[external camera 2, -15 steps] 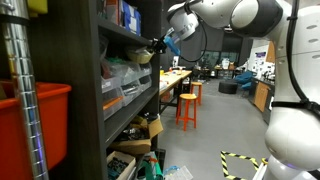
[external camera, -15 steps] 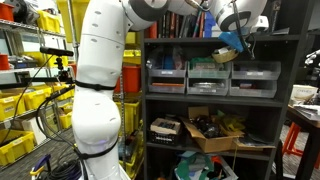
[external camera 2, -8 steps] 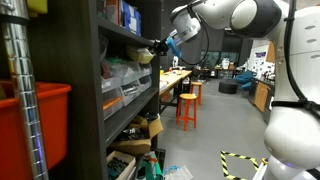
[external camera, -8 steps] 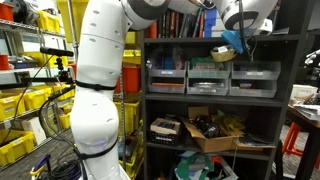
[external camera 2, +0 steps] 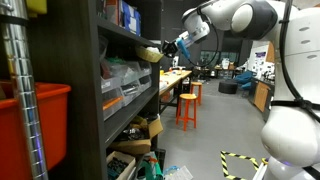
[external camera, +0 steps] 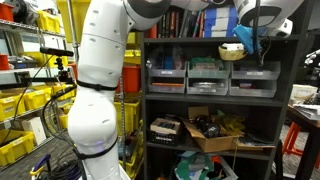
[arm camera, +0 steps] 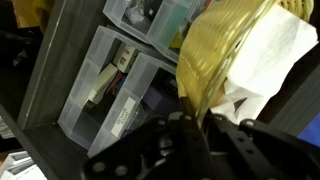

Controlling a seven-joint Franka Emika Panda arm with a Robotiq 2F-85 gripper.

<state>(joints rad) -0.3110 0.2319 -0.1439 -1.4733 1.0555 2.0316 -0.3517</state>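
1. Change since the earlier frames: the gripper (external camera: 241, 44) and its load have shifted toward the right of the frame. In an exterior view the arm has drawn slightly rightward, away from the shelf front.
2. Held item: tan bowl (external camera: 232, 49), ribbed and yellowish in the wrist view (arm camera: 225, 60). It hangs in the air in front of the shelving unit (external camera: 215, 100), at the level of the upper shelf and above the row of clear drawers (external camera: 212, 76). In an exterior view it sits just off the shelf's front edge (external camera 2: 150, 53) and appears to rest on nothing.
3. Fingers (arm camera: 170, 135): closed almost together and clamped on the bowl's thin rim. A rim pinch needs little opening, which would explain the narrow gap. It also lets the bowl hang to one side of the gripper (external camera 2: 166, 50).
4. Contents: white paper (arm camera: 265, 60), crumpled, at the upper right of the wrist view, touching the bowl. It lies inside the bowl.
5. Drawers, wrist view (arm camera: 110, 85): clear fronts, small parts visible inside, left of centre and behind the bowl.
6. Lower shelf: open cardboard box (external camera: 215, 135) with mixed items, below centre of frame.
7. Surroundings: yellow bins (external camera: 25, 100) at far left; red bin (external camera 2: 40, 120) in the lower left foreground; orange stool (external camera 2: 187, 105) mid-frame, beside the long tabletop (external camera 2: 172, 78) behind it.
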